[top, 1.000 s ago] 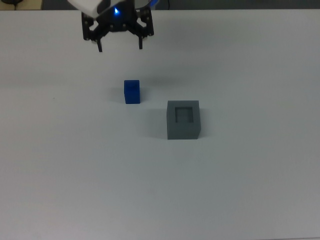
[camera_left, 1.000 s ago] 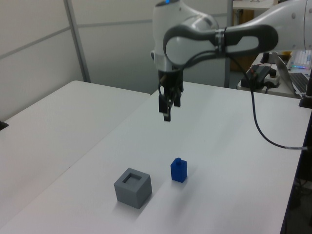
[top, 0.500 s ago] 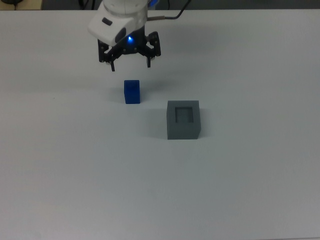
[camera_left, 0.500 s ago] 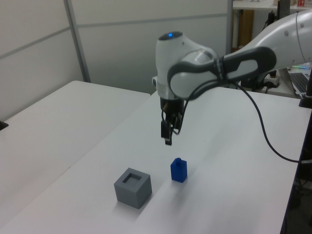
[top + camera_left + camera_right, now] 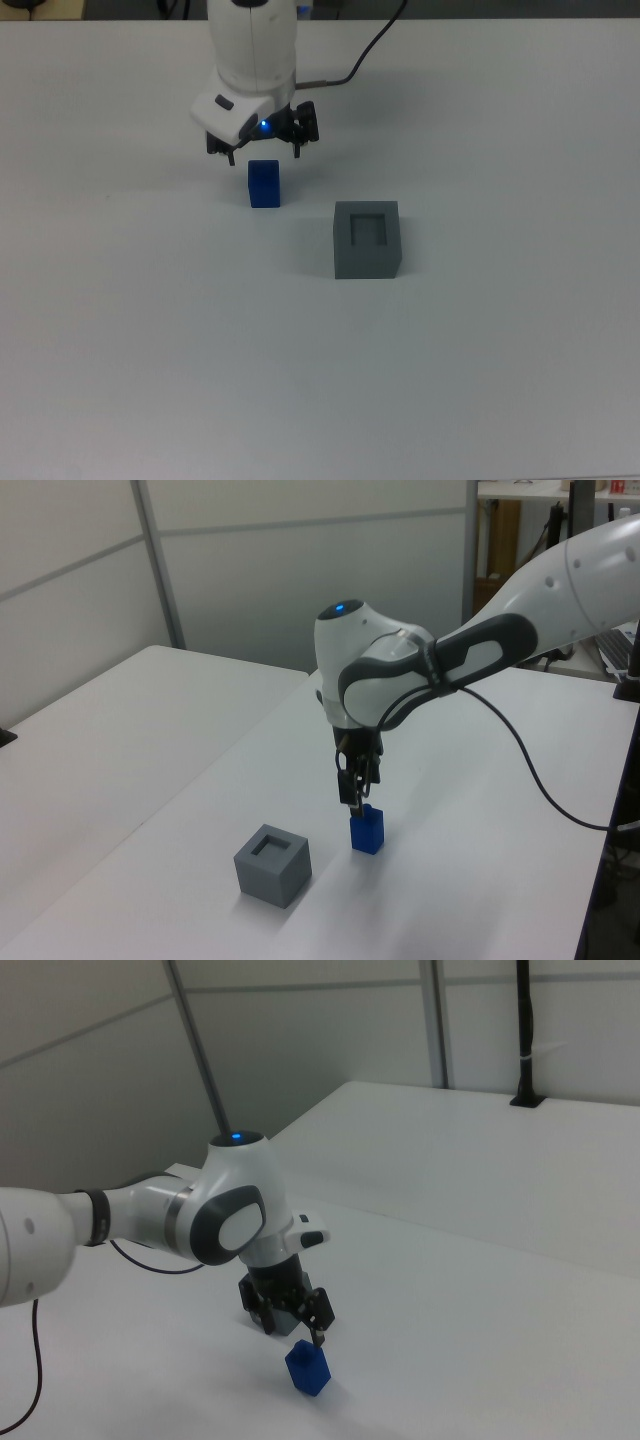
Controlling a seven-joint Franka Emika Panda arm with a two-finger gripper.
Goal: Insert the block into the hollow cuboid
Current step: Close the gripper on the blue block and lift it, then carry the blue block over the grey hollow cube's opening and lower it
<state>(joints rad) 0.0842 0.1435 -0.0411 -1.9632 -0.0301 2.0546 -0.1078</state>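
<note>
The hollow cuboid [image 5: 367, 240] serves as the reference point. It sits on the white table [image 5: 480, 380], matte grey, upright, with its square recess facing up and nothing in it. In the left view the same cuboid [image 5: 273, 865] is the item nearest the camera. It is partly hidden behind the gripper in the right view.

The block [image 5: 264, 184] stands on the table apart from the cuboid, up and toward the top view's left of it, with bare tabletop between the two. In the left view the block [image 5: 367, 831] is just beyond the cuboid and toward the left view's right, upright. In the right view the block [image 5: 307, 1369] stands on the table, tilted corner-on to the camera.

Farther from the cuboid, directly over the block, is the gripper [image 5: 262, 154]. Its two dark fingers are spread apart, one either side of the block's width in the top view, tips above the block's far end. In the left view the gripper [image 5: 352, 798] hangs just over the block's top; whether it touches cannot be told. In the right view the gripper [image 5: 297, 1331] is just above the block, fingers parted, nothing held.

Beyond it rises the white arm [image 5: 390, 675], a blue light lit on its housing. A black cable [image 5: 545, 780] trails from it across the table.
</note>
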